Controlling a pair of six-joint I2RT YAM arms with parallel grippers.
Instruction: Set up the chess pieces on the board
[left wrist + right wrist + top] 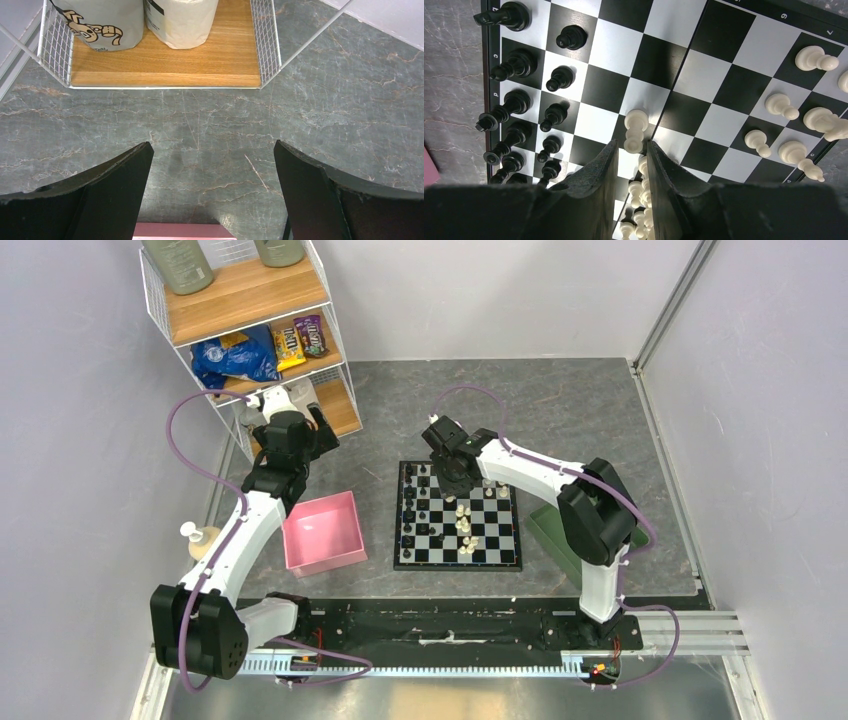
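Observation:
The chequered board lies in the middle of the table. Black pieces stand in two rows along its left side; in the right wrist view they line the left edge. White pieces cluster at mid-board, with a few at the far right. My right gripper hangs over the far left part of the board, and in its wrist view it is part open around a white piece's head. My left gripper is open and empty above bare table beside the shelf.
A pink tray sits left of the board, its edge under the left gripper. A green tray lies right of the board under the right arm. A wire shelf rack with goods stands far left. A pump bottle stands at the left.

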